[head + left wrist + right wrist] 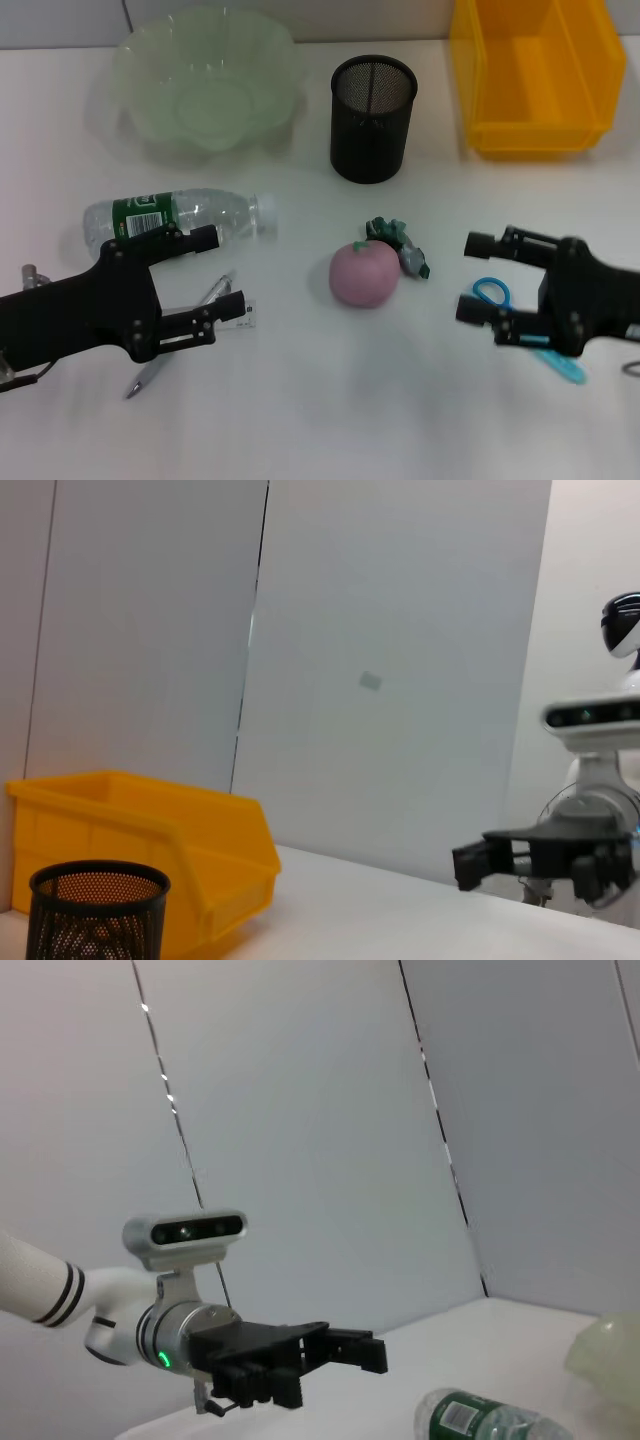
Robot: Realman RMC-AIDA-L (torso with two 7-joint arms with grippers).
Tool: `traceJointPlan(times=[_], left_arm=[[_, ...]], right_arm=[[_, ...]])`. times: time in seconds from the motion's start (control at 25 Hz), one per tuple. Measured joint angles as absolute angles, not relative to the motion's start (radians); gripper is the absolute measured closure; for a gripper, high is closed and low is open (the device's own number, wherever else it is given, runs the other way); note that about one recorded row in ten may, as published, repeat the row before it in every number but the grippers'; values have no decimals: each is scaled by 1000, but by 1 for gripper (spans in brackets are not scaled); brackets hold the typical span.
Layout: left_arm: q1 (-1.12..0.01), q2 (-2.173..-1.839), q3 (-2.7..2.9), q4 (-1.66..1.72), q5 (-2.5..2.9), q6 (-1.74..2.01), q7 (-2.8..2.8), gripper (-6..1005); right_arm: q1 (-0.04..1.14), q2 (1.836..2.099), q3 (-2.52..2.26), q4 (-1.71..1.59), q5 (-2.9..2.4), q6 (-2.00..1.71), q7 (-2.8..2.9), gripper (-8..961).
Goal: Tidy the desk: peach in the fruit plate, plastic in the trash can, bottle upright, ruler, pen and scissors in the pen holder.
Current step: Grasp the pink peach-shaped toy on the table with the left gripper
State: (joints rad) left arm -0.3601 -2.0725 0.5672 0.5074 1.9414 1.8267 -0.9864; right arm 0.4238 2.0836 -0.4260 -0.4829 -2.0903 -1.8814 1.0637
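Pen (175,340) lies diagonally on the desk (300,420), partly hidden under the left pincer (222,272), which is open and empty. Scissors (520,330) are mostly hidden beneath the open, empty right pincer (472,275). Peach (365,274) sits between both pincers. Bottle (175,218) lies sideways, cap toward the peach. Pen holder (372,118) stands upright beyond the peach.

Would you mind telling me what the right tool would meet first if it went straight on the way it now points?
Likely the left tool. The right tool, open, points across the table toward it, well above the table.
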Motion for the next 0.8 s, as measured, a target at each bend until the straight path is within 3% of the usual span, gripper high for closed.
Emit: traceJointPlan(times=[0.8], left_arm=[[-344,-2072,566,481,1940,1804,-945,254]], right_arm=[[675,2075,-857,-1141,-2253,-1763,1982,176]])
